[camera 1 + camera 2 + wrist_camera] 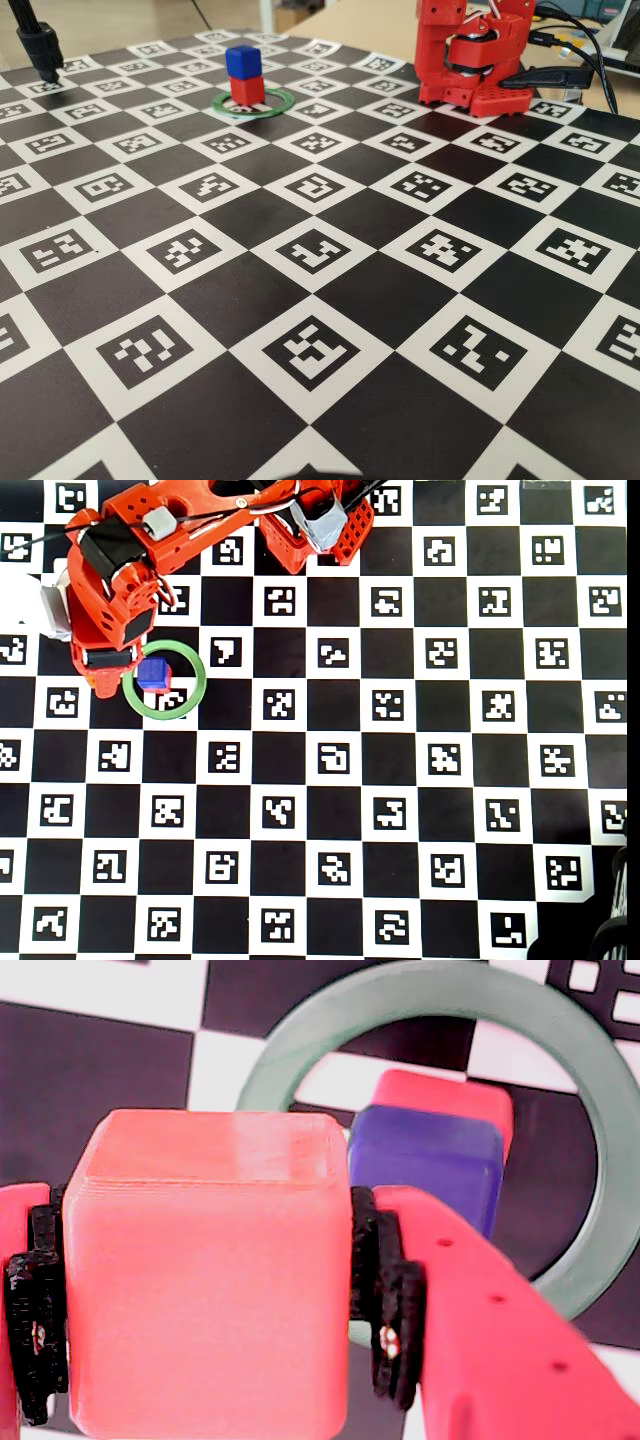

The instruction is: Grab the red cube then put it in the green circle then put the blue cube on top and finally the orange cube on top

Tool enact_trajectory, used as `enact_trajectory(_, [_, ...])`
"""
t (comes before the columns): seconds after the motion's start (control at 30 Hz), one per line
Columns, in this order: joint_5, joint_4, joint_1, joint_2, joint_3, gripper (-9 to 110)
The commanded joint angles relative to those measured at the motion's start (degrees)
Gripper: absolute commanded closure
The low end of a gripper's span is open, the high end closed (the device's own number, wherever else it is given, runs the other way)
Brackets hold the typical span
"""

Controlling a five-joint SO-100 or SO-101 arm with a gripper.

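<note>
The blue cube (241, 61) stands on the red cube (247, 89) inside the green circle (279, 105) at the far left of the board. In the wrist view my gripper (210, 1300) is shut on the orange cube (210, 1270), held above the board just beside the stack. There the blue cube (425, 1160) and a strip of the red cube (440, 1095) show behind it, within the green circle (600, 1110). In the overhead view my gripper (108, 675) is just left of the blue cube (153, 672), over the rim of the green circle (165, 714). The red cube is mostly hidden there.
The board (320, 250) is a black-and-white checker of marker squares. My arm's red base (470, 70) stands at its far edge, with cables (580, 50) beside it. A black stand (40, 45) rises at the far left corner. A dark object (615, 930) sits at the overhead view's bottom right.
</note>
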Motion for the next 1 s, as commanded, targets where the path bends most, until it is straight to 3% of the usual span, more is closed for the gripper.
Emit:
enact_trajectory(0.0, [4.0, 0.5, 0.6, 7.0, 0.1, 99])
enact_trajectory(0.47, [10.5, 1.8, -0.4, 12.7, 8.8, 99])
enact_trajectory(0.97, [11.2, -6.8, -2.6, 18.2, 22.2, 99])
